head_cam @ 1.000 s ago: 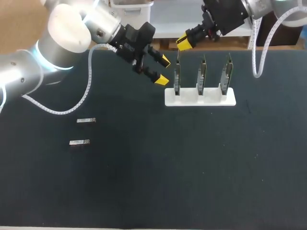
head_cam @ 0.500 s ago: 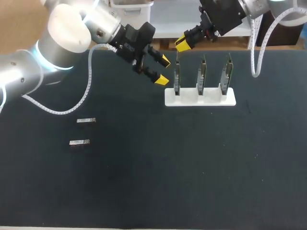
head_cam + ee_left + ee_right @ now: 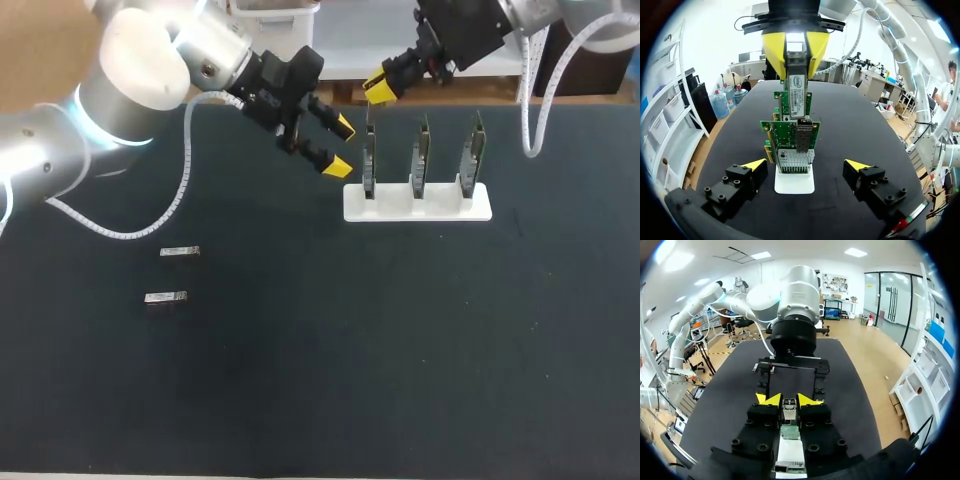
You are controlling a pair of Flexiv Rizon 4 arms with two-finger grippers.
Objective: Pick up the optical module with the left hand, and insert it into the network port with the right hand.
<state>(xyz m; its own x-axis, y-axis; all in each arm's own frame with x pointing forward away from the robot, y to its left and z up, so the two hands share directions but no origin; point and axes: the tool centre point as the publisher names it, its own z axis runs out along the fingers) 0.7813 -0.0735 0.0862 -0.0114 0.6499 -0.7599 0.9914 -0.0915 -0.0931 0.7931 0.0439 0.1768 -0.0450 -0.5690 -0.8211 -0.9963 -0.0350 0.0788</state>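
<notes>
My right gripper [image 3: 378, 87] hangs above the leftmost network card [image 3: 369, 160], shut on a small silver optical module [image 3: 795, 48]. In the right wrist view the module [image 3: 789, 409] sits between the yellow tips of the gripper [image 3: 788, 400], with the card's top edge just under it. My left gripper [image 3: 342, 147] stands open just left of that card, nothing between its fingers. The left wrist view looks along the row of three green cards [image 3: 794, 131] in their white stand [image 3: 794, 183]; the open left gripper [image 3: 806, 166] flanks the stand.
The white stand [image 3: 417, 204] holds three upright cards at the back of the dark table. Two more silver modules [image 3: 179, 251] [image 3: 165, 297] lie flat at the table's left.
My right gripper, still holding the module, has shifted slightly to the left above the card. The left arm has not moved.
</notes>
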